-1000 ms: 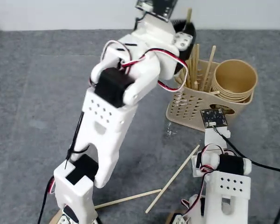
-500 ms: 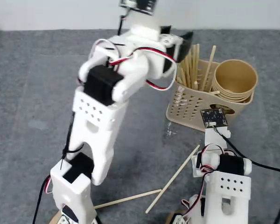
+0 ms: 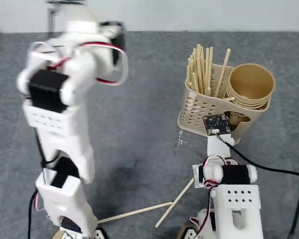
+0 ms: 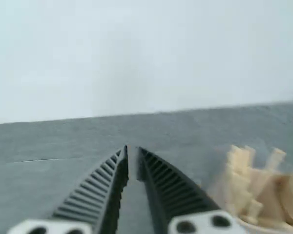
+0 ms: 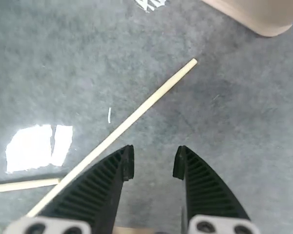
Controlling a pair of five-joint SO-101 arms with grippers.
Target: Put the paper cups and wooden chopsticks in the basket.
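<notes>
Two loose chopsticks lie on the tabletop (image 3: 139,89) by the near edge. The shallow chopstick (image 3: 134,212) runs from the left arm's base toward the middle. The steep chopstick (image 3: 175,203) climbs from there toward the right arm (image 3: 229,191). The shallow one's end meets the steep one a little above its lower end; they appear to touch.

We see the right pincer (image 5: 154,155) over the steep chopstick with its jaws spread and nothing between them. The stick passes under one jaw. White marks (image 5: 36,146) show on the tabletop beside it.

The left arm (image 3: 60,114) stands tall along the left edge. The left pincer (image 4: 132,152) is raised and points toward the far edge. Its jaws are all but closed, with a sliver of gap, and hold nothing.

The basket (image 3: 204,112) sits toward the far right corner, well apart from the left pincer. On its side nearer the left edge, a bundle of chopsticks (image 3: 202,64) stands roughly upright. Just beside it, the stacked paper cups (image 3: 249,82) sit nested with their mouths up. A pale wall (image 4: 136,48) rises behind the far edge.
</notes>
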